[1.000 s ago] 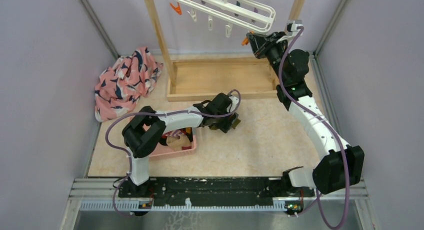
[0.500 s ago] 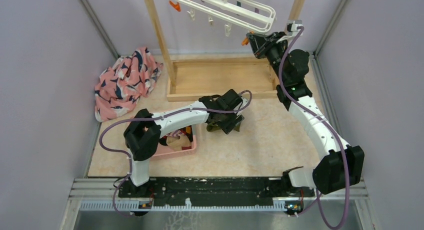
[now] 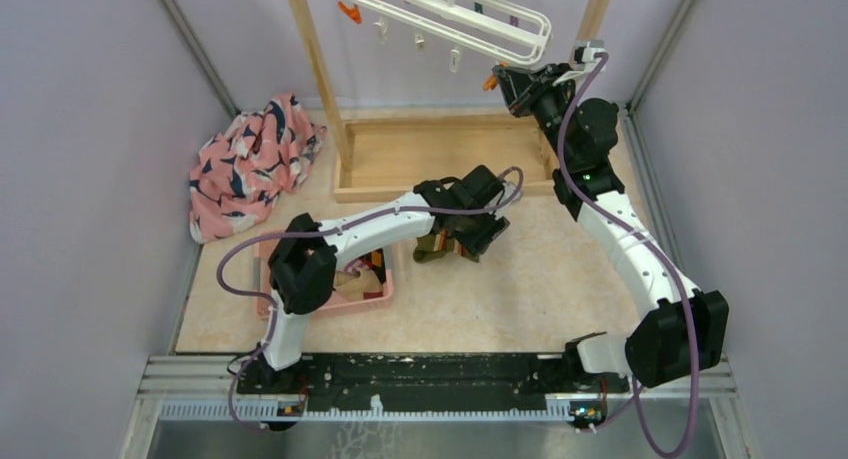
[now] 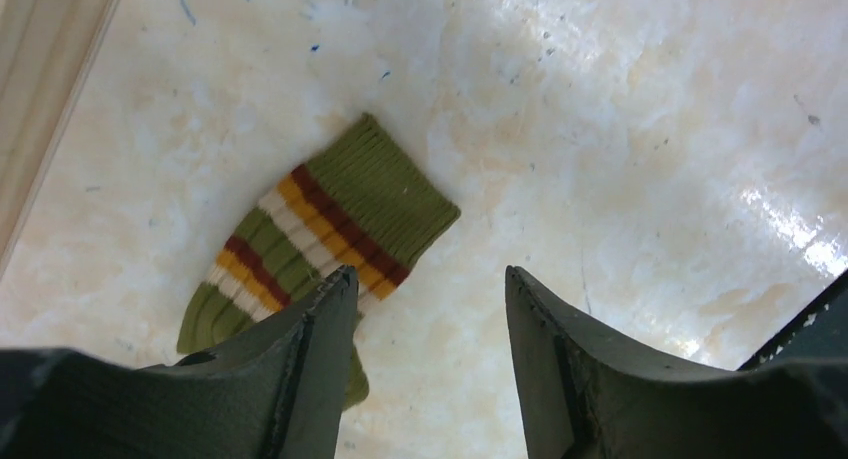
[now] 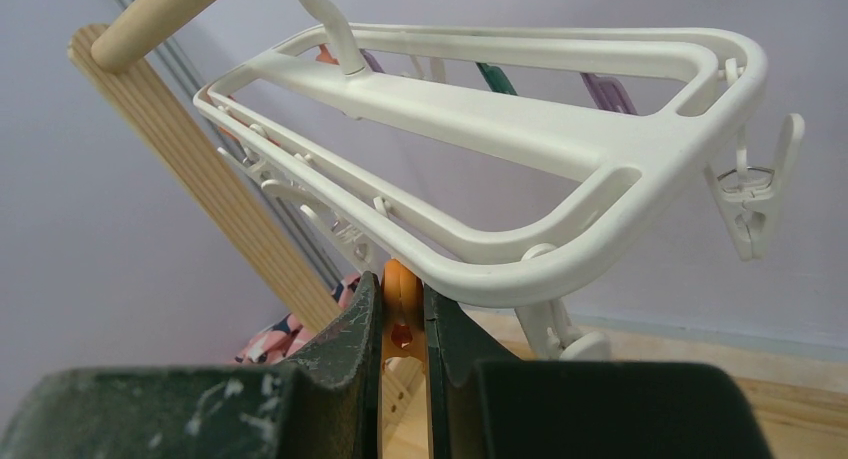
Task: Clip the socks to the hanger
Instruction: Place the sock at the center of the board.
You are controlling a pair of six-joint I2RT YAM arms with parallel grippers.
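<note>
Lying flat on the table (image 3: pixel 540 279) just in front of the wooden rack (image 3: pixel 315 69), near the front edge of its base, the olive-green striped sock (image 4: pixel 320 234) is showing bands of red, yellow and white across its middle. The left gripper (image 4: pixel 428 284) is hovering right over it with its jaws spread wide and nothing between them. In the left wrist view one fingertip is overlapping the sock's near edge; whether it is touching the fabric cannot be told.

Up by the rack's top rail, the hanger (image 5: pixel 480 119) is hanging tilted, its white frame reaching toward the rack's right post, with small clips dangling under it. The right gripper (image 5: pixel 402 299) is reaching up at that right end of the frame. Its jaws are pressing narrowly on an orange clip (image 5: pixel 401 331) that is sitting just below the frame's corner. A white clip (image 5: pixel 760 204) is dangling from the same end, just beside the gripper.

In front of the rack's left post, nearer the arm bases, a pink basket (image 3: pixel 375 297) is sitting partly under the left arm, and more socks (image 3: pixel 362 272) are lying in it. To the left of the rack, a pink patterned cloth (image 3: pixel 250 159) is lying bunched against the side wall.
</note>
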